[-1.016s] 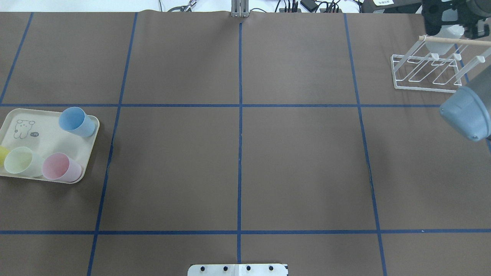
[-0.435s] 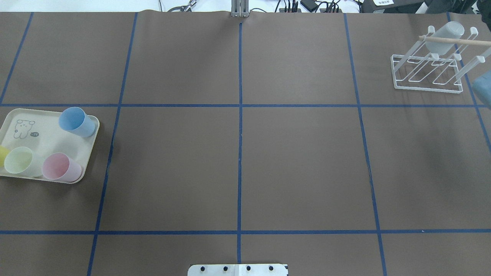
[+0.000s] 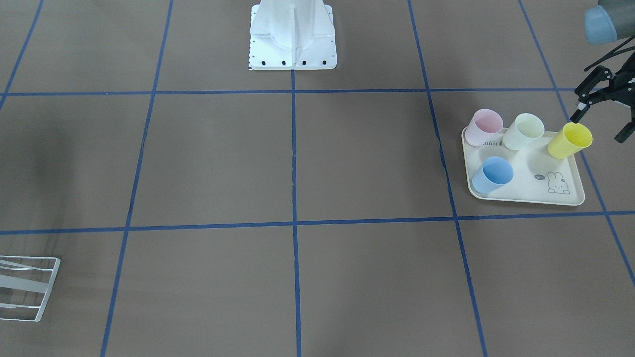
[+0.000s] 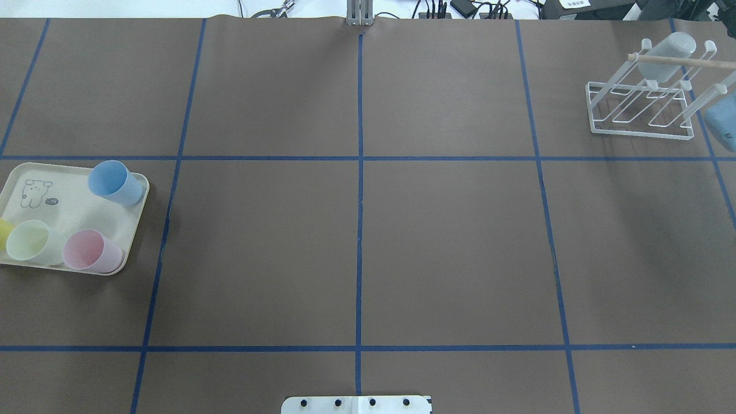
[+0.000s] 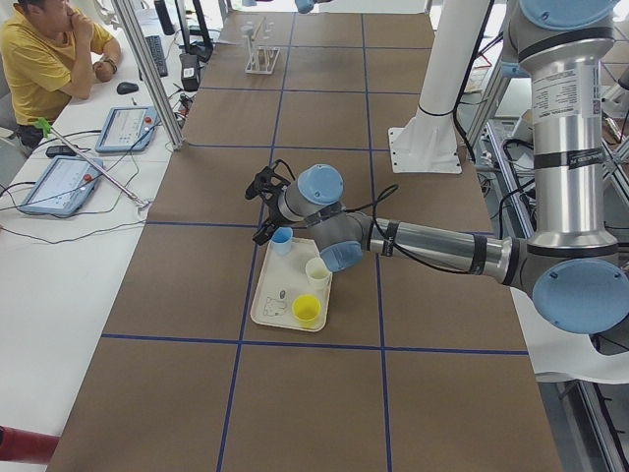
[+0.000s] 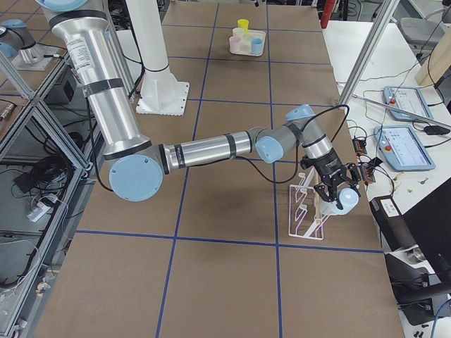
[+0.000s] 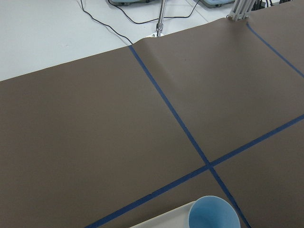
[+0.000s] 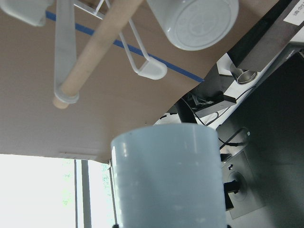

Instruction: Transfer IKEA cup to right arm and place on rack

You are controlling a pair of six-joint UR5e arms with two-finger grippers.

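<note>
A pale grey-blue IKEA cup (image 4: 673, 45) hangs upside down on the far pegs of the white wire rack (image 4: 641, 134), and its base shows in the right wrist view (image 8: 199, 21). Of the right arm, the overhead view shows only a blue joint cap (image 4: 721, 118) beside the rack. The right gripper (image 6: 331, 189) shows only from the side, close over the cup (image 6: 345, 201); it holds another, pale blue cup. A pale blue cylinder (image 8: 166, 180) fills the wrist view's foreground. My left gripper (image 3: 599, 125) stands open just behind the yellow cup (image 3: 570, 140), holding nothing.
A cream rabbit-print tray (image 3: 526, 201) on the robot's left holds pink (image 3: 485, 126), pale green (image 3: 526, 130), yellow and blue (image 3: 491, 174) cups. A wooden dowel (image 4: 707, 62) lies across the rack's top. A person sits at a side desk (image 5: 44, 59).
A second ago the right gripper hung over the rack with the cup under it. It has since drawn off to the right out of the overhead view, and the cup stays on the pegs.
</note>
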